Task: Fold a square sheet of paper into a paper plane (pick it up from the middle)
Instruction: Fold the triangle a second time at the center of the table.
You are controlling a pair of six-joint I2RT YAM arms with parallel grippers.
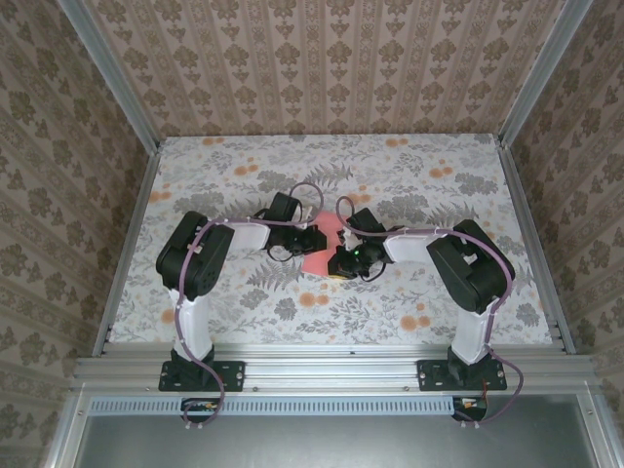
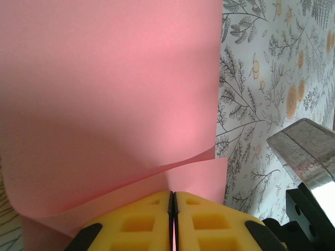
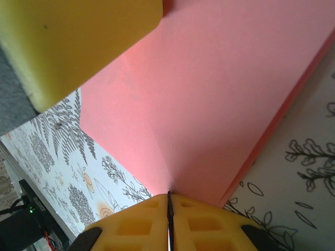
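Observation:
The square sheet of paper [image 1: 325, 246] is coral pink and lies at the table's middle, between both grippers. In the left wrist view the sheet of paper [image 2: 104, 89] is doubled over, its upper layer curling above a lower one. My left gripper [image 2: 173, 194] is shut over the paper, yellow pads pressed together. In the right wrist view the sheet of paper [image 3: 220, 94] shows a faint crease running to my right gripper [image 3: 169, 194], which is shut on it. In the top view the left gripper [image 1: 312, 240] and right gripper [image 1: 339, 259] nearly touch.
The floral tablecloth [image 1: 439, 195] covers the table, with aluminium rails [image 1: 331, 369] along the near edge and patterned walls around. The left gripper's yellow pad [image 3: 73, 42] looms at the right wrist view's upper left. Part of the right arm [image 2: 306, 151] sits close at the left wrist view's right.

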